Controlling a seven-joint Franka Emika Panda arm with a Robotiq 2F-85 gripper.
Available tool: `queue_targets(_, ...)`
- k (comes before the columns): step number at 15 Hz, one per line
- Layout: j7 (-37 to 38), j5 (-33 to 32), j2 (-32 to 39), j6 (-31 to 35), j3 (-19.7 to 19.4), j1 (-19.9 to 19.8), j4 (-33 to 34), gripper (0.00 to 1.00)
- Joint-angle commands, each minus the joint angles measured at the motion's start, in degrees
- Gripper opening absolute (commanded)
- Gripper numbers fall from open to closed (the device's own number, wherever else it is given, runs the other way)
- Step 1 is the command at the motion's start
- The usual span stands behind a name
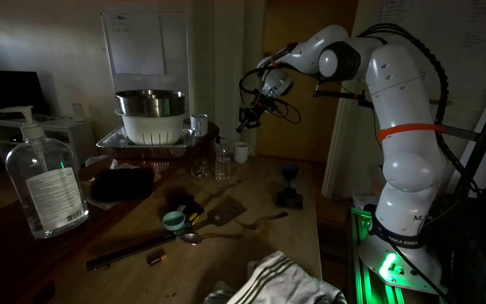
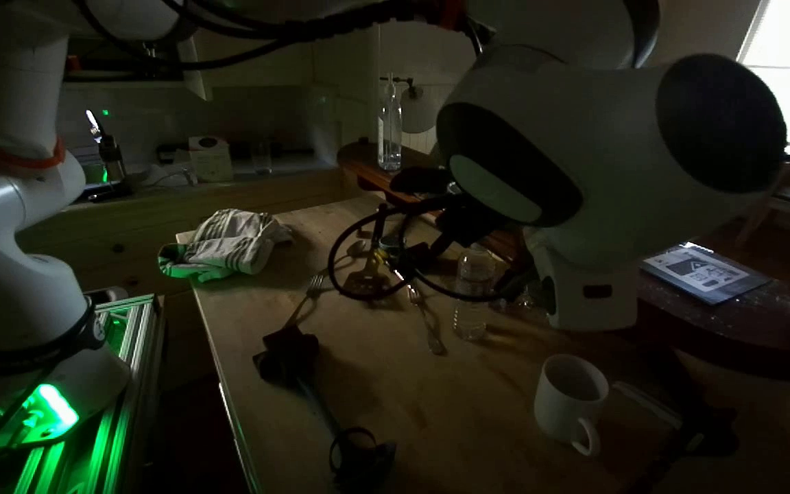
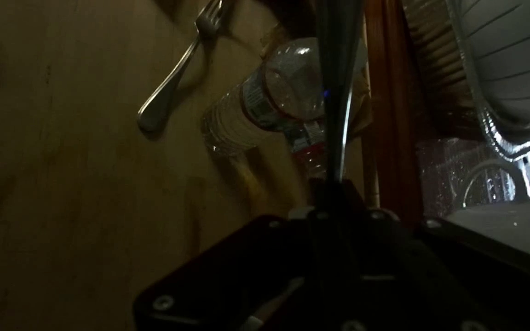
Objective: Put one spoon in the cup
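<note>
Over the wooden table [image 1: 293,236], I have my gripper [image 3: 334,191] clamped on a slim metal utensil [image 3: 338,92]; its far end runs out of the wrist view, so I cannot tell what kind it is. Well apart from the gripper, the teal-green cup [image 1: 173,220] sits upright on the table, and a spoon [image 1: 192,239] lies just beside it, resting on the wood. Nearer the gripper, I see a clear plastic bottle [image 1: 222,165] standing upright, a fork [image 3: 179,70] lying near it, and a white mug [image 1: 241,153] upright close by.
</note>
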Motion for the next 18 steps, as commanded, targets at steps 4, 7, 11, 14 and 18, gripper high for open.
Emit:
queue_targets(4,10.7,4.7,10.3,-1.1,3.0,-3.9,12.1,0.02)
queue_targets(7,15.8,6.0,14.1,-0.9,3.8,-5.0,16.2,0.02)
queue_targets(11,22.2,7.5,18.2,-1.8,4.7,-7.1,20.8,0.02)
queue_targets(14,26.2,8.4,20.8,-2.8,5.1,-8.6,23.8,0.02)
queue_targets(18,30.1,10.2,23.0,-4.4,6.4,-10.9,26.0,0.02)
